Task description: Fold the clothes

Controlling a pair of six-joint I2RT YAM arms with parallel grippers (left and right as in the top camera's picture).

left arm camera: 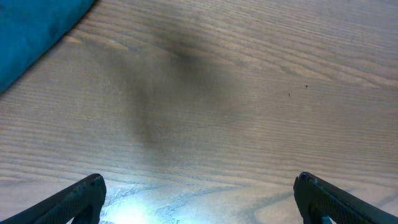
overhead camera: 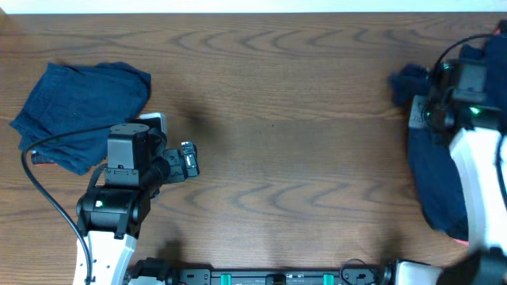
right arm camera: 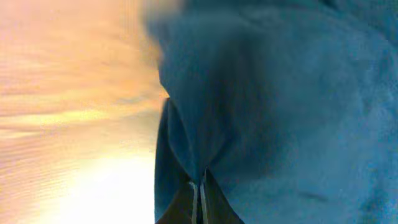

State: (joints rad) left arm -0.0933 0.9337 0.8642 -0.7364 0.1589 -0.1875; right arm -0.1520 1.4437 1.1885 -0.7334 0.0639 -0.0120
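Observation:
A folded navy-blue garment [overhead camera: 79, 111] lies at the far left of the table; its edge shows in the left wrist view [left arm camera: 31, 31]. My left gripper [overhead camera: 188, 161] is open and empty over bare wood to its right [left arm camera: 199, 193]. A pile of navy-blue clothes [overhead camera: 436, 174] lies at the right edge, with a bit of coral-red at its bottom [overhead camera: 462, 236]. My right gripper [overhead camera: 417, 93] is shut on a pinch of navy fabric [right arm camera: 249, 93] at the pile's upper left; the fingertips [right arm camera: 199, 193] meet in the cloth.
The wooden table [overhead camera: 293, 158] spans the view. A black cable [overhead camera: 47, 190] loops from the left arm over the table's left front. The right arm [overhead camera: 479, 174] lies over the pile.

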